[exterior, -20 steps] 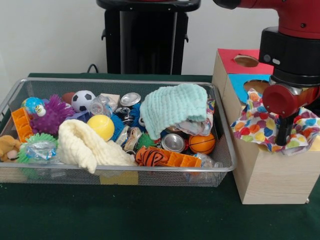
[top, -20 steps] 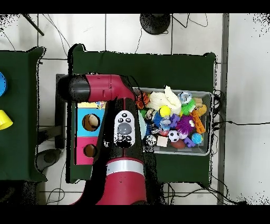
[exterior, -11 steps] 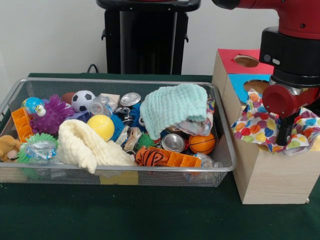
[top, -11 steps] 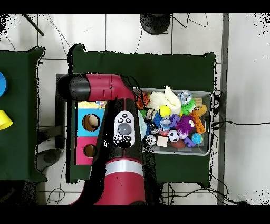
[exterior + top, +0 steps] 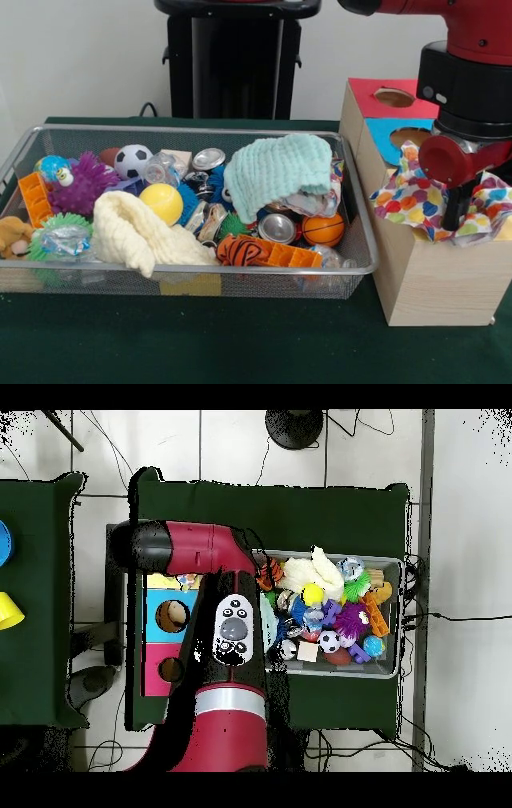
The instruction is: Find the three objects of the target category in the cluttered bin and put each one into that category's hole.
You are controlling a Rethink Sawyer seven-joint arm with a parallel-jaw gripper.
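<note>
The wooden sorting box (image 5: pixel 424 264) with coloured top panels stands just beside the right end of the wire-mesh bin (image 5: pixel 184 276), and everything here is placed against that box. On top of it, over its nearer part, lies a white cloth printed with multicoloured spots (image 5: pixel 408 200) — crumpled, one edge hanging over the box's side that faces the bin. The red and black arm (image 5: pixel 468 88) comes down onto this cloth, and the gripper (image 5: pixel 453 218) shows only as a dark stem sunk into the folds; its tips are closed, but whether they are pinching the fabric cannot be told. The cloth bunches all round that stem, touching it.

Farther back on the box, the red panel with a round hole (image 5: pixel 394 98) and the blue panel with a hole (image 5: pixel 408 136) lie uncovered, the cloth's far edge reaching the blue one.

In the bin beside the box, a mint-green knitted cloth (image 5: pixel 276 172) is draped over cans nearest the box, and a cream knitted cloth (image 5: pixel 140 232) lies farther off — among balls, crushed cans and spiky toys.

From overhead, the arm (image 5: pixel 215 574) covers mainly the nearer end of the box (image 5: pixel 165 634).
</note>
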